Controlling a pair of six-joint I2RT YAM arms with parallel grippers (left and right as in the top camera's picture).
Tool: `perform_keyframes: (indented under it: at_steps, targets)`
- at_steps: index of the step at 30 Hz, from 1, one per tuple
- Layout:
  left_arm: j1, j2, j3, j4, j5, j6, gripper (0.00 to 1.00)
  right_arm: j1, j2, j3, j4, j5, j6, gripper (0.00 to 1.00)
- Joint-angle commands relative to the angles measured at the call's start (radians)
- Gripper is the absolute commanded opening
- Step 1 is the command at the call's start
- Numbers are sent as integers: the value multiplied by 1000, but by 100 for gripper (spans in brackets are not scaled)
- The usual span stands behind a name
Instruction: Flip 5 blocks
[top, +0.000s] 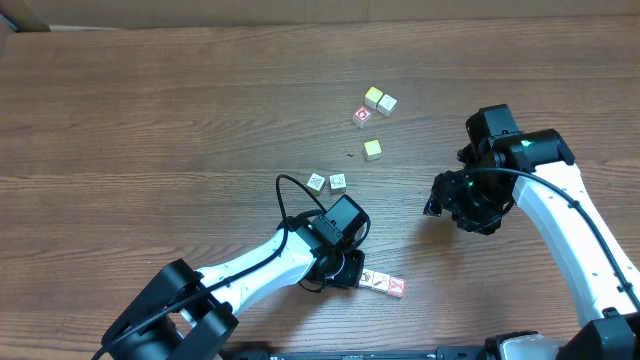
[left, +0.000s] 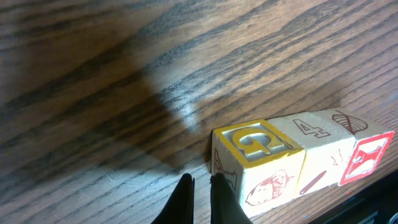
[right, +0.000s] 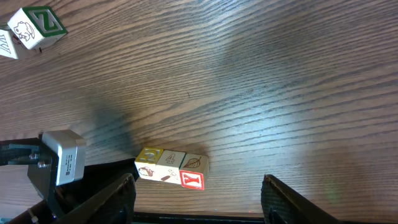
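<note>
Three blocks lie in a tight row near the front edge: a yellow-topped G block (left: 258, 142), a pale "4" block (left: 311, 134) and a leaf block (left: 359, 127) with a red Y side (right: 191, 180). My left gripper (left: 200, 186) is shut and empty, its tips on the table at the G block's left end. In the overhead view the row (top: 385, 284) sticks out to the right of my left gripper (top: 347, 270). Two more pale blocks (top: 316, 181) (top: 338, 182) lie behind it, and a red-marked block (top: 361, 116) lies farther back. My right gripper (right: 198, 186) hangs open behind and to the right of the row.
Plain yellow-topped cubes (top: 373, 96) (top: 372, 149) lie at the back near the red-marked block. A green Z cube (right: 37, 25) shows at the right wrist view's top left corner. My right arm (top: 480, 195) hovers right of centre. The table's front edge runs just below the row.
</note>
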Motion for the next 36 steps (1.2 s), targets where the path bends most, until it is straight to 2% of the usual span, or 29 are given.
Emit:
perform_keyframes:
  at_steps: [1,13,16,19,21,24,30,36]
  targets:
    - [-3,10,-2,2,18,-20,4,-3,-13,24,2,-5,-8,66]
    - [6,-1,14,-9,-42,8,6,-3,-13,24,-2,-5,-10,66]
    - [26,-24,83,-90,-150,12,17,-3,-13,24,-2,-5,-10,70]
    - [65,-33,192,-180,-260,76,42,-3,-13,24,-1,-5,-10,75]
    - [102,-33,257,-210,-295,127,50,-3,-13,24,-1,-5,-10,81]
    - [182,-31,341,-225,-297,174,61,-3,-13,24,-1,-5,-10,84]
    - [315,29,429,-229,-270,234,59,-3,-13,24,-1,-5,-10,85]
    - [340,183,513,-240,-248,315,60,-3,-13,24,2,-5,-10,86]
